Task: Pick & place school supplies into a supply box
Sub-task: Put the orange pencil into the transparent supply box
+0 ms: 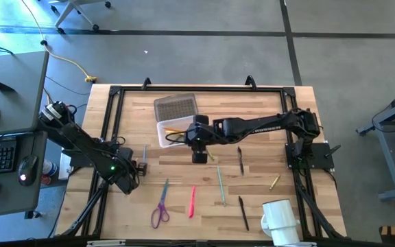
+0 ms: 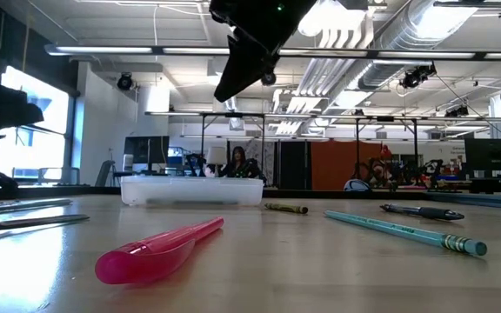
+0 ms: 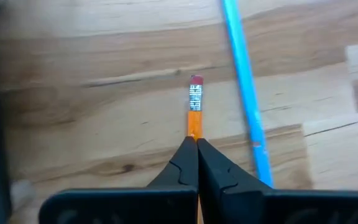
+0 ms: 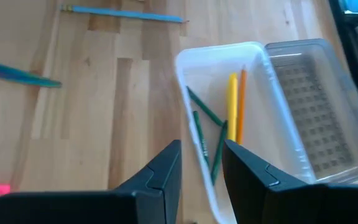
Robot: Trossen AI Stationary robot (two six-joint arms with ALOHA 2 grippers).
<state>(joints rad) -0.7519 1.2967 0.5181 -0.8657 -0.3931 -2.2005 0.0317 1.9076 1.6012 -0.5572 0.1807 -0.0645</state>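
Orange pencil (image 3: 193,115), centre of left wrist view: light, stiff, thin, may roll. Left gripper (image 3: 197,155) fingers pinched shut on shaft behind eraser. Right gripper (image 4: 202,163) fingers narrowly parted, empty, over supply box (image 4: 191,59).

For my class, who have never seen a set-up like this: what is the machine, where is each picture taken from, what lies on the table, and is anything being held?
Two dark robot arms work at a wooden table. One picture looks straight down, one looks level across the tabletop, and two come from cameras on the arms' wrists. The left gripper is shut on an orange pencil, beside a blue pencil. The right gripper is open and empty, above the clear box, which already holds green, yellow and orange pens. Still on the table: scissors, a pink pen, a few more pens and a white mug. A grey lid lies beside the box.
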